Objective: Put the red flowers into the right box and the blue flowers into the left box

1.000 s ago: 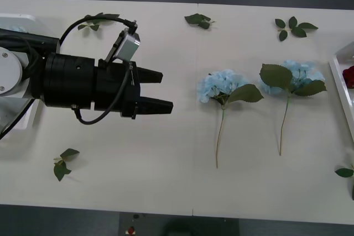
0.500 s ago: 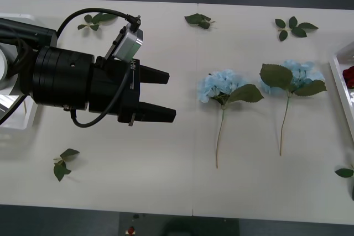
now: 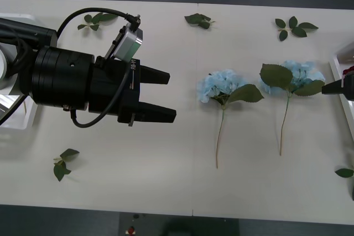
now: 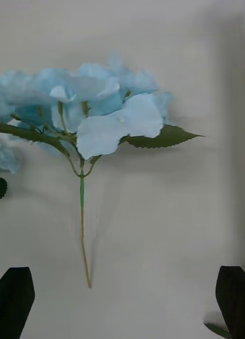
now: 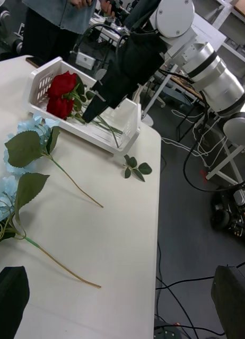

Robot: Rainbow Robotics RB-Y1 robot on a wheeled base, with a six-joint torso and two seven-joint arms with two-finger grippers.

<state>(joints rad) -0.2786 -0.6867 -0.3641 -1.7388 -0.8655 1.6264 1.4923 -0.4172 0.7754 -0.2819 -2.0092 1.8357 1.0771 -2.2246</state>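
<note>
the left gripper (image 3: 166,95) is hanging over the left half of the desk (image 3: 166,192) with its black fingers spread and nothing between them, pointing across toward the blue flowers. the right gripper (image 3: 337,88) is just poking in at the desk's right edge, and from its wrist its two finger tips are standing wide apart and empty, with one blue flower (image 4: 96,114) lying right ahead of them, stem end toward the fingers. two blue flowers are lying on the desk right of the middle, the nearer-to-centre one (image 3: 221,88) and the one further right (image 3: 293,77), both with heads toward the far edge and stems running back toward the near edge, roughly side by side. i'd say the right-hand bloom is much closer to the right gripper, nearly touching its tip, while the left gripper is well apart from either stem. the red flowers (image 5: 61,98) are already sitting in the right box (image 5: 114,140) at the right edge. the left box (image 3: 16,117) is peeking out beneath the left arm at the left edge. since the stems lie near-to-far, fingers would probably need to close across them from the sides. a few loose leaf sprigs (image 3: 293,27) are scattered around the edges.
</note>
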